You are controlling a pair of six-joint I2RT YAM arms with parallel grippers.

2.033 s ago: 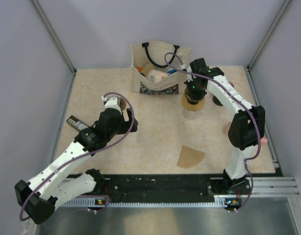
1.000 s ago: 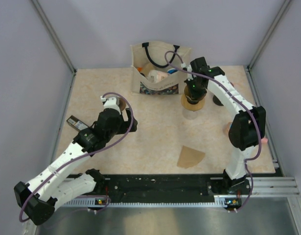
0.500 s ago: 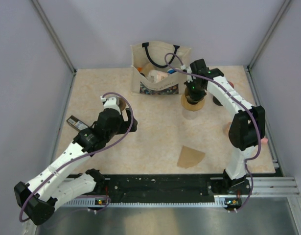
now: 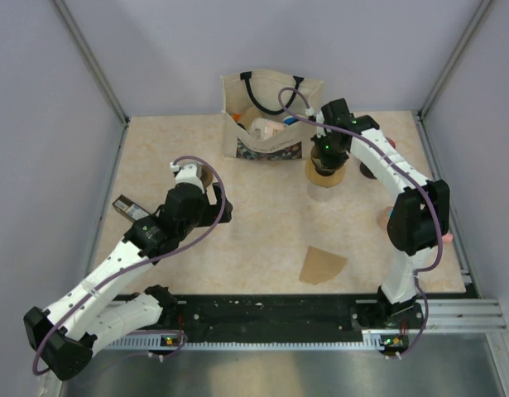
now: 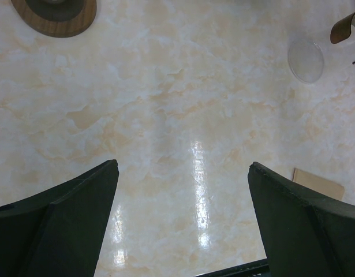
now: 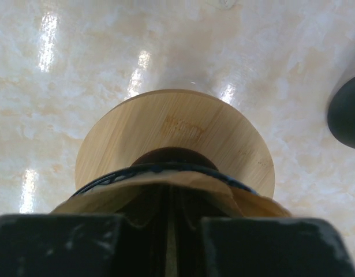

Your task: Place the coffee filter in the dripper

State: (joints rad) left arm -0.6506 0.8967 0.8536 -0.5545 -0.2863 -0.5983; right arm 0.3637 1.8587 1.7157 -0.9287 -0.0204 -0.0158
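Note:
The dripper (image 4: 330,179) stands at the back right of the table; in the right wrist view its tan ring base (image 6: 177,130) and dark blue rim show. A light-brown coffee filter (image 6: 165,180) sits as a cone inside the rim. My right gripper (image 4: 327,157) is straight above it, and its jaws (image 6: 180,222) are nearly together on a fold of the filter. Another flat filter (image 4: 322,265) lies near the front edge; its corner shows in the left wrist view (image 5: 318,183). My left gripper (image 4: 194,176) hangs open and empty (image 5: 183,167) over bare table.
A tote bag (image 4: 271,124) with several items stands at the back. A tan ring with a dark centre (image 5: 55,11) lies by the left gripper. A clear round disc (image 5: 306,59), a dark object (image 6: 346,112) right of the dripper, a black device (image 4: 128,207) at left.
My right gripper has shifted very slightly over the dripper. The left arm and the flat filter on the table have not moved.

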